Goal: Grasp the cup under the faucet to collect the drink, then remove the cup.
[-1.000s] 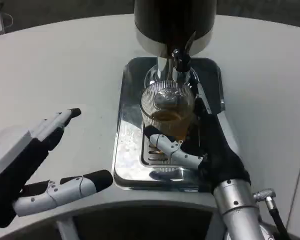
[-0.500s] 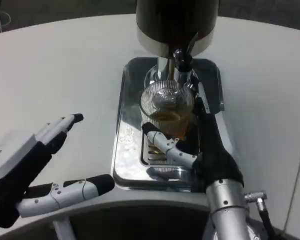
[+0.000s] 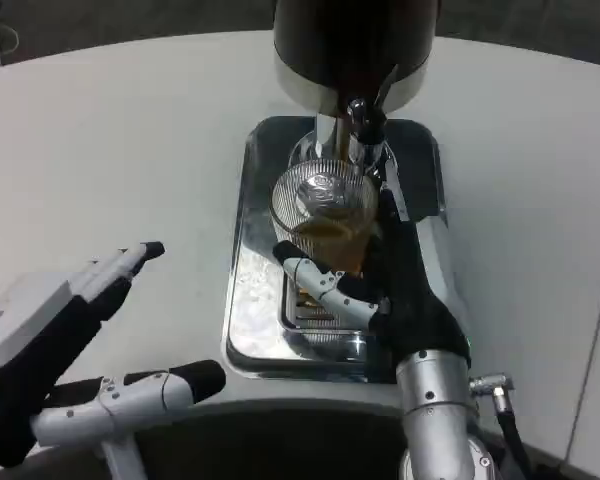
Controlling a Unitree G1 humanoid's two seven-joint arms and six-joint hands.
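The cup (image 3: 325,215) looks like clear ribbed glass, pretty shiny. The drip tray (image 3: 255,290) is mirror-polished metal, super reflective, and the faucet (image 3: 363,125) is chromed with a glossy dark dispenser body (image 3: 352,45) above. The table (image 3: 130,160) is plain matt white, smooth. Forearm on the right hand (image 3: 405,300) side is brushed silver metal.

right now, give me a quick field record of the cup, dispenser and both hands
cup: ribbed clear glass, upright, part filled with amber drink
cup place: on the shiny drip tray, just below the faucet
dispenser: dark body at the tray's far end
right hand: grips the cup, fingers wrapped around its lower part
left hand: holds nothing, fingers apart, over the white table left of the tray
task stage: cup not yet removed
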